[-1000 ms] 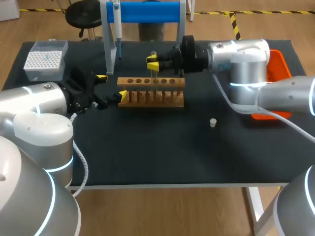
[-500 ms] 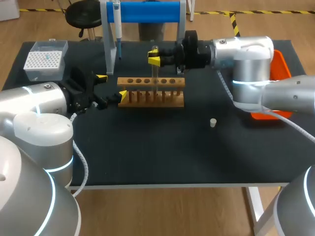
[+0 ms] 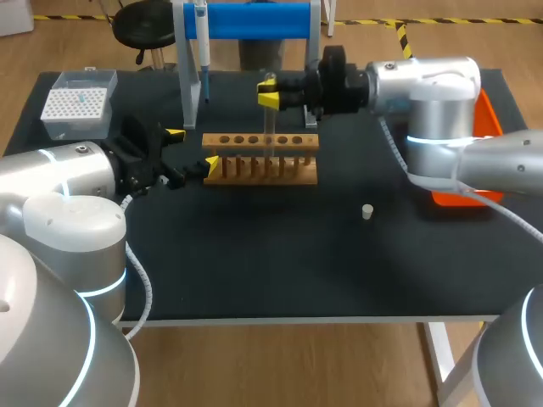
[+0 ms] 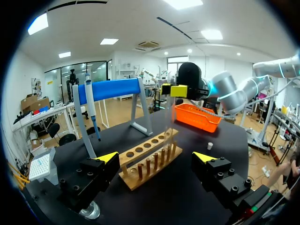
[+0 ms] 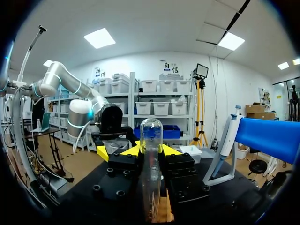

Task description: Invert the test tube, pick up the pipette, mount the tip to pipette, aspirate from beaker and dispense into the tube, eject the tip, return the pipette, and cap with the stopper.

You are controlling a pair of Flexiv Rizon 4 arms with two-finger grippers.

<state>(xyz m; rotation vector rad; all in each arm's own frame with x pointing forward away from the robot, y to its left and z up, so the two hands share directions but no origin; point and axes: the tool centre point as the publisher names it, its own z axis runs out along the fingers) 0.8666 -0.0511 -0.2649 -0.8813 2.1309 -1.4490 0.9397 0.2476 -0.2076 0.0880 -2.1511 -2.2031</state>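
**Head view**
- Right gripper (image 3: 268, 91): at the end of my arm from the right, over the back half of the table (image 3: 280, 263). Its fingers are clamped on the test tube (image 3: 269, 127) near the top end.
- Test tube: clear and upright, over the wooden rack (image 3: 254, 172). Its lower end reaches the rack's top board; I cannot tell whether it sits in a hole.
- Left gripper (image 3: 193, 147): fingers spread and holding nothing, at the rack's left end, with one yellow tip just beside the wood.
- Pipette (image 3: 202, 47): hangs on the stand (image 3: 254, 19) with the blue bar, behind the rack.
- Tip box (image 3: 79, 103): at the rear left corner.
- Stopper (image 3: 367, 211): on the table, in front of the rack and to its right, well apart from it.
- Orange tray (image 3: 485, 106): at the right edge, partly hidden by my right arm.

**Left wrist view**
- Left gripper (image 4: 155, 157): fingers wide apart, with the rack (image 4: 140, 152) ahead of them and ungripped.
- Right gripper (image 4: 173, 90): above the rack's far part, with the test tube (image 4: 168, 117) hanging upright from it.
- Pipette (image 4: 91, 110), orange tray (image 4: 197, 117), stopper (image 4: 210, 146) and tip box (image 4: 42, 166) are all visible.

**Right wrist view**
- Right gripper (image 5: 151, 152): both fingers pressed on the test tube (image 5: 151, 133), whose rounded closed end points up.
- Pipette (image 5: 227, 136): beside the gripper, on the stand (image 5: 272, 136).
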